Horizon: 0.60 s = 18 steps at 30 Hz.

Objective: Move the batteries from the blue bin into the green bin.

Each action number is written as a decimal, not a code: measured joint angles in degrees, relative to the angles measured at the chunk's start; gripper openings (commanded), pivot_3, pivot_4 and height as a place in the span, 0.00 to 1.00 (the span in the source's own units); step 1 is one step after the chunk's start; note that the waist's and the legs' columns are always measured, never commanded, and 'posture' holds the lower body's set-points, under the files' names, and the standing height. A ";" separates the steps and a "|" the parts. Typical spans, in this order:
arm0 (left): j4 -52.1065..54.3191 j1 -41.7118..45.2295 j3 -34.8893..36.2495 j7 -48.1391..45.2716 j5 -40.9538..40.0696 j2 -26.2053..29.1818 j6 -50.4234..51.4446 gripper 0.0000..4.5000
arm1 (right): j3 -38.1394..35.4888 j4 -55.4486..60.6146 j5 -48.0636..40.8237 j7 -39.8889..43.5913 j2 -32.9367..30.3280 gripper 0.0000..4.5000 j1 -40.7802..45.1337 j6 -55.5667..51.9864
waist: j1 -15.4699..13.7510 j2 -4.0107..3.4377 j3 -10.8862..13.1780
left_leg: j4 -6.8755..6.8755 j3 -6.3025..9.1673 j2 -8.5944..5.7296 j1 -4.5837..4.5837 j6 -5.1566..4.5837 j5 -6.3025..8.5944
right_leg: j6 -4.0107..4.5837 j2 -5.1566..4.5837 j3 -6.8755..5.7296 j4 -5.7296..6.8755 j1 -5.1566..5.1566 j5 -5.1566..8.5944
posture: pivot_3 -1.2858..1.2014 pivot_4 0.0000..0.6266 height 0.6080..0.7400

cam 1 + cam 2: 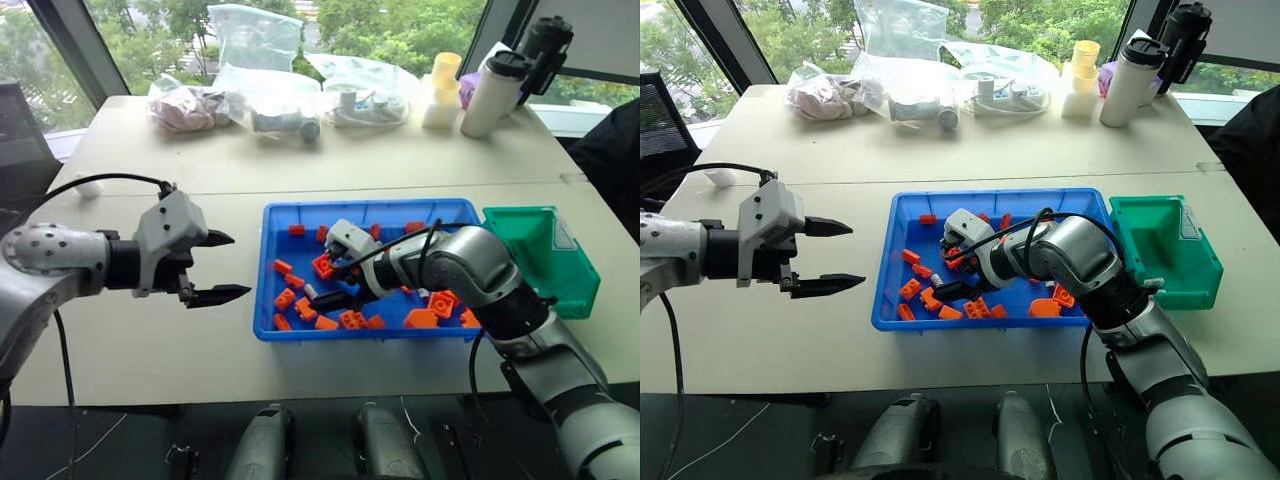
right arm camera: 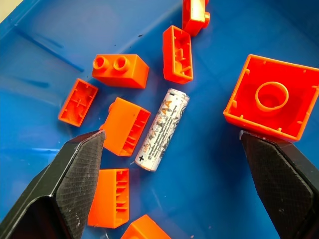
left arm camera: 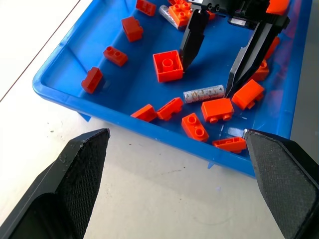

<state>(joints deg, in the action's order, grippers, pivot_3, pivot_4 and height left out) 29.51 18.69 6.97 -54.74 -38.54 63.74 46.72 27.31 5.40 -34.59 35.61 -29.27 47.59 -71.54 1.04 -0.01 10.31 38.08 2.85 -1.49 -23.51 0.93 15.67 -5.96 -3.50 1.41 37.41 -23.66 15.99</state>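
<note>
The blue bin (image 1: 360, 207) lies mid-table, strewn with orange bricks (image 1: 285, 298). One silvery battery (image 2: 163, 128) rests flat on its floor among them, near the front left corner. My right gripper (image 3: 208, 80) is down inside the bin, open, with its fingertips (image 3: 191, 47) on either side of that battery and just above it, holding nothing. A second silvery cylinder (image 3: 167, 12) peeks out beside a brick farther in. The green bin (image 1: 520, 212) stands against the blue bin's right end. My left gripper (image 1: 240, 265) hovers open and empty over the table, left of the blue bin.
Along the table's far edge lie clear plastic bags (image 1: 262, 75), a white bottle with a black lid (image 1: 492, 92), a black bottle (image 1: 545, 45) and yellow cups (image 1: 443, 85). A large orange brick (image 2: 271, 97) sits close to the battery.
</note>
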 measured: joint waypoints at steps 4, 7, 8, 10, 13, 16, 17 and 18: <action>-0.06 0.09 -0.06 0.09 0.55 -0.86 -0.01 1.00 | 3.06 0.53 4.57 1.69 -0.06 0.87 0.06 3.90 | 0.01 0.00 0.00 | 0.00 0.00 0.00 0.02 0.00 0.00 | 0.00 0.01 0.00 0.00 0.01 0.00 | 0.52 0.24 1.00; -0.11 0.42 -0.33 0.23 0.76 -1.50 -0.01 1.00 | 5.64 1.49 8.32 3.26 -1.45 0.59 0.12 7.82 | -0.02 0.00 -0.02 | 0.00 0.00 -0.01 0.04 0.00 0.00 | 0.00 0.00 0.00 0.00 0.03 0.00 | 0.52 0.24 1.00; -0.11 0.71 -0.55 0.25 0.84 -1.77 -0.01 1.00 | 6.91 1.44 9.94 3.47 -1.99 0.48 0.06 8.71 | -0.06 0.02 -0.03 | 0.00 0.02 -0.01 0.05 0.00 0.00 | 0.00 0.01 -0.02 0.00 0.04 0.00 | 0.52 0.24 1.00; -0.18 1.26 -0.93 0.30 0.98 -2.08 -0.01 1.00 | 8.34 1.55 12.81 4.27 -2.81 0.24 -0.09 11.33 | -0.04 0.02 -0.03 | 0.00 0.00 -0.01 0.05 0.00 0.00 | 0.00 0.00 -0.01 0.00 0.04 0.00 | 0.52 0.24 1.00; -0.19 1.98 -0.96 0.40 1.24 -2.25 -0.01 1.00 | 9.00 1.63 15.48 5.69 -3.18 0.01 -0.37 13.43 | -0.05 0.03 -0.03 | 0.00 0.01 -0.01 0.06 0.01 0.00 | 0.00 0.01 -0.01 0.00 0.04 0.00 | 0.52 0.24 1.00; -0.19 1.98 -0.98 0.43 1.64 -2.52 -0.01 1.00 | 8.90 1.82 16.46 6.55 -2.99 0.01 -0.64 13.80 | -0.02 0.03 -0.03 | 0.00 0.01 -0.01 0.06 0.01 0.00 | 0.00 0.01 -0.01 0.01 0.04 0.00 | 0.52 0.24 1.00; -0.20 1.99 -1.00 0.43 1.73 -2.60 -0.01 1.00 | 8.72 1.99 16.75 6.81 -2.80 0.01 -0.72 13.73 | -0.02 0.03 -0.03 | 0.00 0.02 -0.01 0.06 0.01 0.00 | 0.00 0.01 -0.01 0.01 0.04 0.00 | 0.52 0.24 1.00; -0.22 2.02 -1.02 0.42 1.79 -2.71 -0.01 1.00 | 8.53 2.21 17.03 7.02 -2.64 0.01 -0.99 13.73 | -0.03 0.03 -0.03 | 0.00 0.02 0.00 0.06 0.01 0.00 | 0.00 0.01 -0.01 0.01 0.04 0.00 | 0.52 0.24 1.00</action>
<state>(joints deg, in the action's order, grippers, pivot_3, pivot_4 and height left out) 29.29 20.72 5.95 -54.32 -36.75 61.03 46.71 35.84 7.61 -17.56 42.63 -31.91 46.60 -57.81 1.01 0.02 10.28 38.08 2.87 -1.50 -23.45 0.94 15.67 -5.96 -3.49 1.40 37.42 -23.62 15.99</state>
